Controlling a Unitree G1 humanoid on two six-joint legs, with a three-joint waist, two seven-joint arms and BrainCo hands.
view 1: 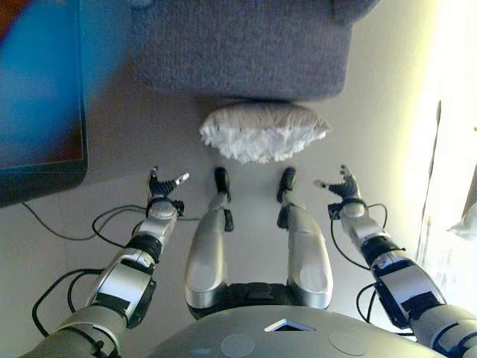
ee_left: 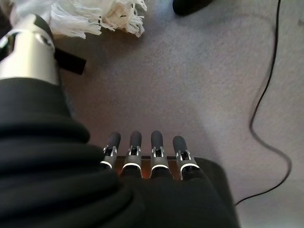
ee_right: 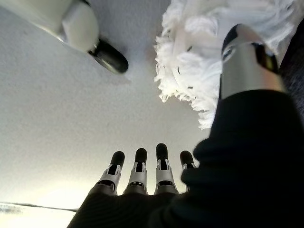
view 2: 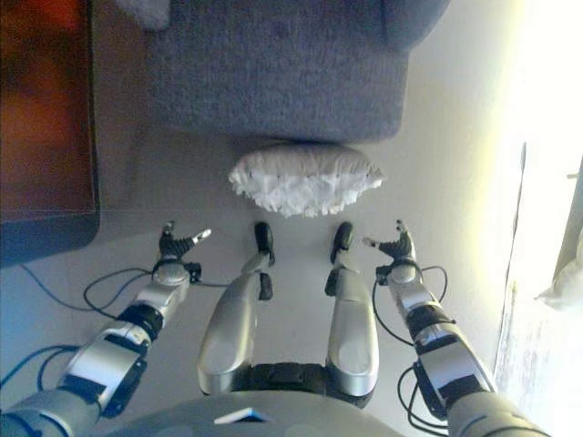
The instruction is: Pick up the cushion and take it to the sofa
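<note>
A white fringed cushion lies on the grey carpet just in front of the grey sofa. It also shows in the left wrist view and the right wrist view. My left hand hangs open above the floor, short of the cushion and to its left. My right hand is open too, short of the cushion and to its right. Both hands are empty, with fingers straight in their own wrist views.
A dark low table or screen stands at the left. A bright window area with a pale curtain lies along the right. A thin black cord trails over the carpet by the left hand.
</note>
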